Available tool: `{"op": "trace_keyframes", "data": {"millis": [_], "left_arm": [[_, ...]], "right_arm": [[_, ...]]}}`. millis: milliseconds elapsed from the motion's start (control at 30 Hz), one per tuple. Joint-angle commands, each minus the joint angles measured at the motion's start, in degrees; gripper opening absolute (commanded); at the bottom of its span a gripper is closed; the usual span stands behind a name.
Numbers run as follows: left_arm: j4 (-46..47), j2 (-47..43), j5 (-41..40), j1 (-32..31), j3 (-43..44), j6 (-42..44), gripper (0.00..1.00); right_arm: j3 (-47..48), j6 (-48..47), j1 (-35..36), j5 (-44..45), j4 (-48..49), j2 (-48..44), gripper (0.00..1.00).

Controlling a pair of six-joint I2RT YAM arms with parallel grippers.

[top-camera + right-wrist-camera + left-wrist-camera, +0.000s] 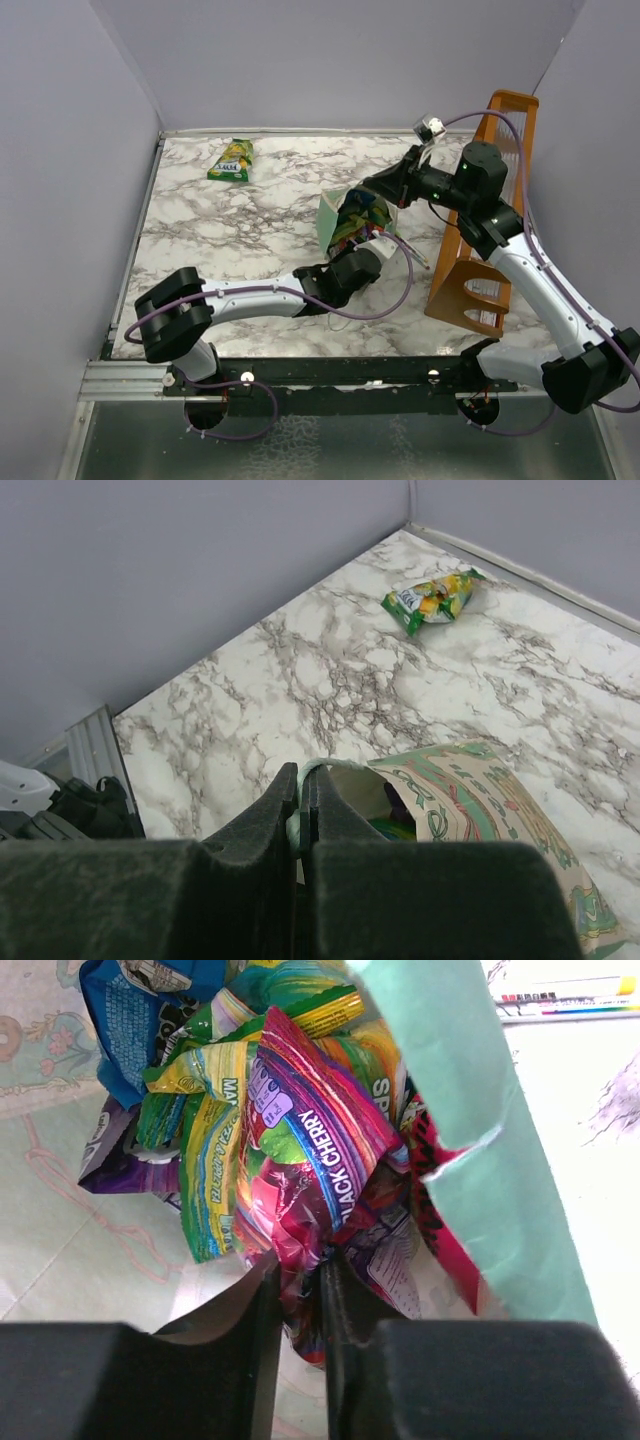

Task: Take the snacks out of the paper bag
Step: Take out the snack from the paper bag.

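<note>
The mint-green paper bag [328, 216] stands tilted at mid-table, its mouth stuffed with several shiny snacks [360, 215]. My left gripper [352, 252] reaches into the mouth and is shut on a pink-red "Black Cherry" packet [320, 1150]; its jaws [300, 1280] pinch the packet's crumpled lower end. Green-yellow, blue and purple packets crowd behind it, beside the bag's green wall [460, 1130]. My right gripper [378, 190] is shut on the bag's rim [305, 790], with the patterned bag side [480, 800] next to it. One green-yellow packet [231, 160] lies out on the far left of the table [432, 597].
A tall orange-brown wooden rack [490, 200] stands at the right, close behind my right arm. Thin pens [565, 995] lie on the marble beside the bag. Grey walls enclose the table at the back and both sides.
</note>
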Motion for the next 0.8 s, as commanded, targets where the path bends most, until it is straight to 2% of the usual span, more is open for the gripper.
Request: {"op": "trace_keyframes", "data": {"millis": [0,233,400,600,767], "left_arm": [[-0.95,-3.94,0.90,0.45,1.23,0.67,0.14],[-2.94,-12.63,4.82,0.39,-0.77,-0.75,0.00],[-3.75,-21.31,11.01,0.40,-1.01,-0.93,0.00],[-3.00,-35.15,22.07,0.39,-0.55,1.18,0.00],[-5.29,-44.26,23.44,0.45,1.29,2.17,0.00]], "right_arm": [[-0.07,1.10,-0.03,1.16,4.79,-3.26,0.01],[-0.53,1.33,-0.03,1.89,5.35,-3.17,0.01],[-0.61,1.48,-0.04,2.33,5.36,-3.09,0.01],[-0.70,1.27,-0.03,2.80,5.21,-3.08,0.01],[-0.92,1.25,-0.03,2.72,5.64,-2.75,0.01]]}}
